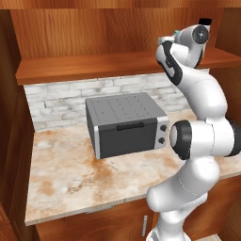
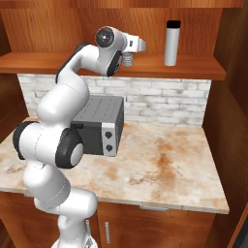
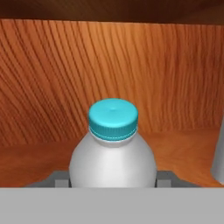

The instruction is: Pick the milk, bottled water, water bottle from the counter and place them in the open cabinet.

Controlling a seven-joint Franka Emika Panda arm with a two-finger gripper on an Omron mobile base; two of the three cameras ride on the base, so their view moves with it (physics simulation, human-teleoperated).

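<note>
The arm reaches up to the open cabinet (image 2: 193, 68), and the gripper (image 3: 113, 180) is clamped on the bottled water (image 3: 113, 153). In the hand view the bottle stands upright between the 2 fingers (image 3: 59, 179), its blue cap on top, and the wooden back wall of the cabinet is behind it. From the right base view the same bottle (image 2: 128, 59) shows just under the hand, at the level of the plank shelf; I cannot tell if its bottom already touches the shelf.

The water bottle (image 2: 171, 42), the silver one with the black cap, stands upright on the shelf, to the right of the gripper and apart from it. In the hand view its grey side (image 3: 218, 157) shows at the right edge.

Below the shelf there is a stone top (image 2: 169, 164) with a white brick wall (image 1: 61, 101) behind it. A dark grey toaster oven (image 1: 126, 123) sits on this top, with 2 knobs on the right of its front. Under the top are low cupboards with short handles (image 1: 144, 225).
</note>
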